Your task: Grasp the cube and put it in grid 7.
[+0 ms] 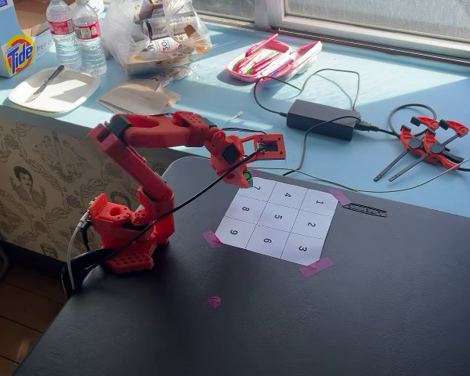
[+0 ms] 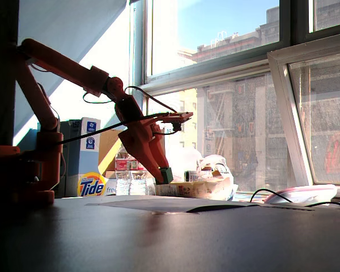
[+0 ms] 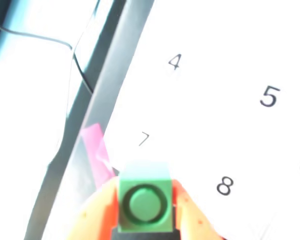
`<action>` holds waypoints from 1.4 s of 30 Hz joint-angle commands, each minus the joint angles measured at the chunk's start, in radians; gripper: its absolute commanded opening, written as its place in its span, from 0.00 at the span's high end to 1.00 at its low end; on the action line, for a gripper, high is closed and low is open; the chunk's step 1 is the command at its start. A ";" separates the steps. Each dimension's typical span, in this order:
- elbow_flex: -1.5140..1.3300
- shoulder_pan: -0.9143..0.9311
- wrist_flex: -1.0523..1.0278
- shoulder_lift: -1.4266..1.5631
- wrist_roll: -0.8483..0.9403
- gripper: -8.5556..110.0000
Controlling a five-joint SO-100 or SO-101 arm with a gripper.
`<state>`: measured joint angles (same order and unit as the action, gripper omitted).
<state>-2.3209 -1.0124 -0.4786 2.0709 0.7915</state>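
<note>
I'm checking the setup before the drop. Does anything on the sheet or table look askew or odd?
Nothing looks damaged or spilled. The sheet lies flat, taped at its corners; one stray pink tape scrap sits alone on the dark table. The gripper holds the cube squarely, near cell 7.

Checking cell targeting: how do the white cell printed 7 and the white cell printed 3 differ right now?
The white cell printed 7 sits at the sheet corner under the red gripper, partly hidden; the white cell printed 3 lies at the opposite corner, fully exposed. The small green cube hangs clamped over 7, not 3. Both are unoccupied corner cells.
</note>
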 commanded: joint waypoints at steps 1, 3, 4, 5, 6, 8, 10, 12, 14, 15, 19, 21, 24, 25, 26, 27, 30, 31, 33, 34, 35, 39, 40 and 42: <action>0.118 -0.011 0.058 -0.138 0.032 0.93; 0.137 -0.003 0.095 -0.219 0.043 0.93; 0.138 0.002 0.129 -0.255 0.044 0.93; 0.140 0.005 0.150 -0.281 0.044 0.93; 0.144 0.006 0.164 -0.304 0.044 0.93; 0.158 0.005 0.161 -0.331 0.037 0.93; 0.167 0.003 0.150 -0.331 0.034 0.91; 0.212 0.008 0.087 -0.322 -0.018 0.86; 0.264 0.009 0.006 -0.299 -0.072 0.81; 0.288 0.008 -0.034 -0.287 -0.087 0.80; 0.410 0.002 -0.227 -0.264 -0.112 0.75; 0.434 0.008 -0.276 -0.241 -0.104 0.73; 0.437 0.015 -0.310 -0.201 -0.086 0.73; 0.436 0.020 -0.314 -0.179 -0.087 0.73; 0.434 0.026 -0.321 -0.150 -0.092 0.73; 0.428 0.034 -0.325 -0.118 -0.092 0.73; 0.407 0.083 -0.330 0.014 -0.110 0.74; 0.396 0.110 -0.333 0.069 -0.130 0.75; 0.374 0.184 -0.362 0.187 -0.169 0.77; 0.364 0.227 -0.387 0.241 -0.196 0.78; 0.345 0.273 -0.410 0.295 -0.235 0.79; 0.210 0.466 -0.495 0.526 -0.371 0.90; 0.175 0.512 -0.520 0.580 -0.420 0.93; 0.101 0.598 -0.578 0.681 -0.454 0.93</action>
<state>-2.1614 -0.5139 -0.9986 2.6124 0.3912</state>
